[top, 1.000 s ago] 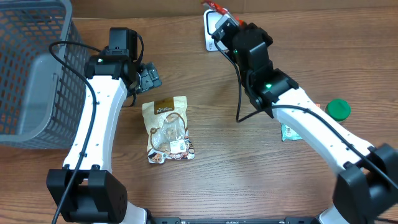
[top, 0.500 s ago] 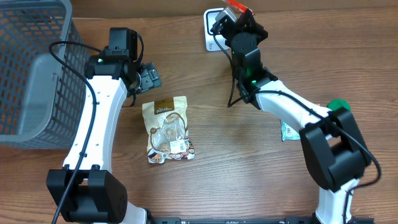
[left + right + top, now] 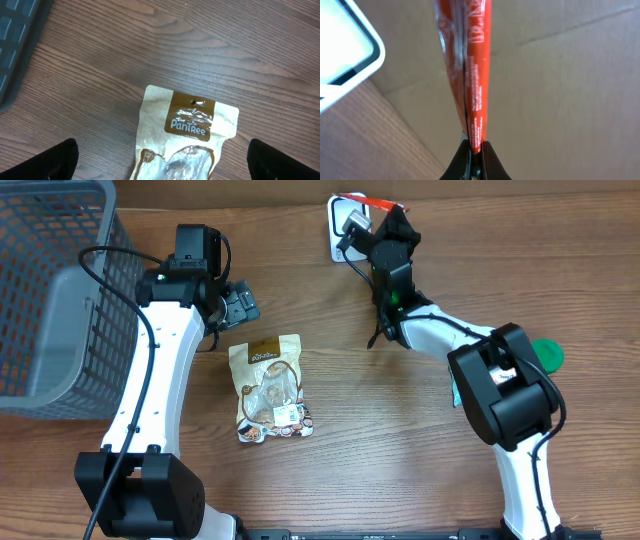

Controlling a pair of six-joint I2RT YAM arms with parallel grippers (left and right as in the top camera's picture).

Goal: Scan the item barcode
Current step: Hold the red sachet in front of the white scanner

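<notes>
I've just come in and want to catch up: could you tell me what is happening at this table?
The right tool is shut on a thin red packet, holding it up beside the white scanner at the far edge of the table, apparently for scanning. The left tool hangs open over a beige snack pouch lying flat on the table, holding nothing.

The packet is bright red with white lettering. The snack pouch is cream with a brown, white-printed label. The table is brown wood grain. The basket, upper left of the overhead frame, is grey mesh. The scanner is white, dark-bordered. The lid is green.
</notes>
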